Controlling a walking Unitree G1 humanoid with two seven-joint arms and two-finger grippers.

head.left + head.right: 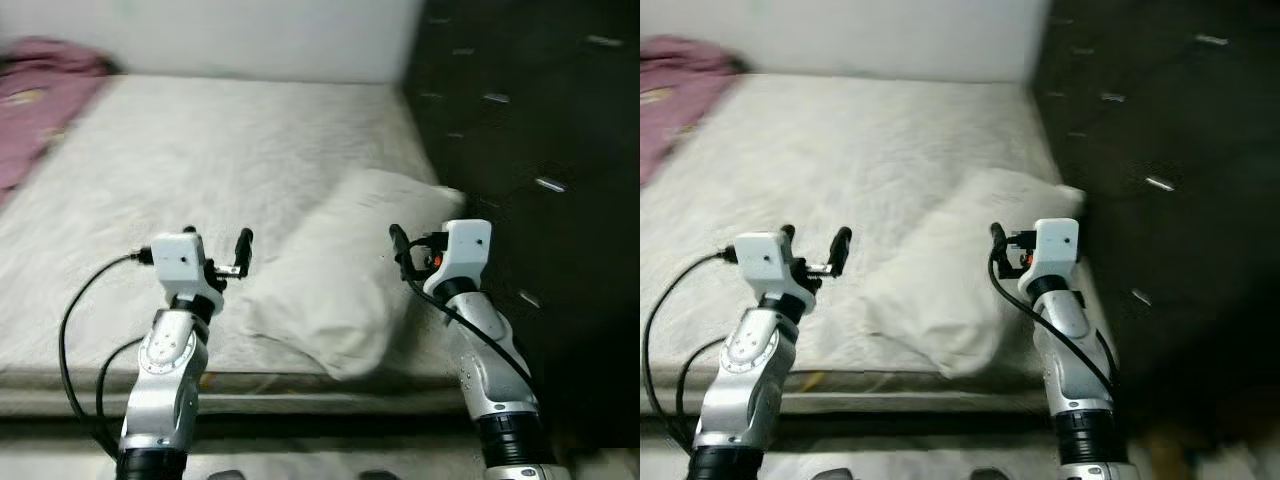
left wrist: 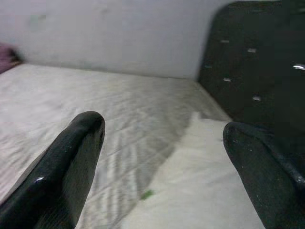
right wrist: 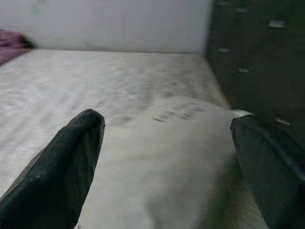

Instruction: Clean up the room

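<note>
A white pillow (image 1: 350, 270) is seen lying at the bed's (image 1: 180, 160) near right corner, flanked by the spread left gripper (image 1: 218, 240) and spread right gripper (image 3: 167, 157).

Cream rectangular fabric pillow (image 1: 345, 270), plain, lay on off-white quilted mattress bed (image 1: 180, 160). Crumpled pink-mauve cloth blanket (image 1: 35, 95). Tufted black padded headboard (image 1: 530, 120) had shiny studs. Wall (image 1: 260, 35) was white.

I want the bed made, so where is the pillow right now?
The white pillow lies on the bare mattress near its front right corner, next to the dark headboard, between the left gripper and the right gripper.
</note>
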